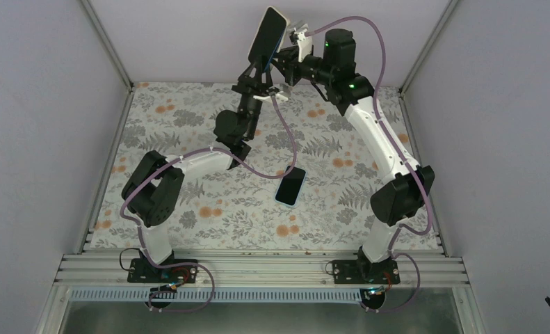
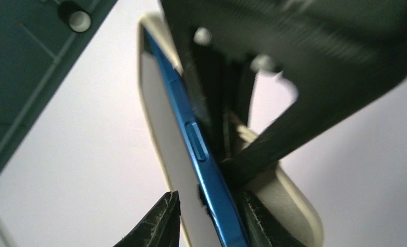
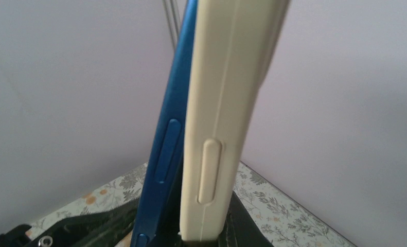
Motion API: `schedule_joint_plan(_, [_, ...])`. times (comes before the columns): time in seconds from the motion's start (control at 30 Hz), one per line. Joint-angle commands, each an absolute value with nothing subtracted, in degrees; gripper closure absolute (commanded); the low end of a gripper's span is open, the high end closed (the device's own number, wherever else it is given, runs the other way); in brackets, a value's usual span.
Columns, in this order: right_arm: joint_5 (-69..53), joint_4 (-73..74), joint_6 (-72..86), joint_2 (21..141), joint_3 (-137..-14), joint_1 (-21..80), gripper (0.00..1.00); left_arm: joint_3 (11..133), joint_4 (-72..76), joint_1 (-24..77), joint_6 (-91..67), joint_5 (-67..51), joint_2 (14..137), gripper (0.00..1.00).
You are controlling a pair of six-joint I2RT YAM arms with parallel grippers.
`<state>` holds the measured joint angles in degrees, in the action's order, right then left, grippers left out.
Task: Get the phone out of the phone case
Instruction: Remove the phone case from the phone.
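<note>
Alongside the phone case (image 3: 216, 103), the blue phone (image 3: 165, 134) stands half peeled out, one long edge clear of it. The right gripper (image 3: 204, 229) pinches the case's lower end; the left gripper (image 2: 209, 211) straddles the freed edge, whether biting I cannot tell. Separation seems under way: next, clamp the phone and draw it off the case

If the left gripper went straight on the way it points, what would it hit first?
Probably the blue slab phone, partly peeled from its cream phone case; it stands between the left gripper's fingers. Depth is unclear.
</note>
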<state>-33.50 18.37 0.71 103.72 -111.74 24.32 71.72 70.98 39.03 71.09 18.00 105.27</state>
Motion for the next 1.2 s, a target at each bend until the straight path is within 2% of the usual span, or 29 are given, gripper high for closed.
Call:
schedule_joint_plan(0.0, [-51.28, 42.78, -4.46, 103.92, -107.33, 27.06, 0.97, 74.65, 89.36, 34.18, 78.54, 23.98, 101.95, 0.71])
schedule_joint_plan(0.27, [-49.47, 40.54, -3.07, 104.14, -105.74, 25.48, 0.97, 68.72, 91.80, 36.48, 79.28, 20.92, 97.27, 0.72])
schedule_joint_plan(0.4, [-48.36, 38.33, -0.76, 104.87, -106.55, 24.35, 0.97, 64.89, 92.59, 38.14, 78.79, 19.03, 95.38, 0.80])
schedule_joint_plan(0.67, [-47.88, 38.79, 0.52, 107.35, -108.59, 24.14, 0.97, 66.46, 94.02, 40.04, 81.76, 18.88, 97.35, 0.97])
schedule_joint_plan(0.77, [-44.19, 37.27, 1.03, 106.96, -107.12, 23.27, 0.97, 65.70, 95.04, 40.83, 82.83, 18.19, 97.36, 0.98])
schedule_joint_plan(0.87, [-36.53, 34.88, 1.08, 106.98, -105.60, 21.20, 0.97, 64.95, 93.49, 42.05, 82.44, 18.64, 95.90, 0.98])
schedule_joint_plan(1.03, [-13.50, 28.45, -0.87, 106.08, -102.63, 17.74, 0.97, 63.67, 88.06, 44.60, 81.24, 20.89, 92.01, 0.98])
schedule_joint_plan(1.17, [-1.16, 23.61, -3.55, 105.53, -100.24, 15.13, 0.97, 63.97, 75.54, 46.69, 77.93, 25.22, 86.47, 0.98])
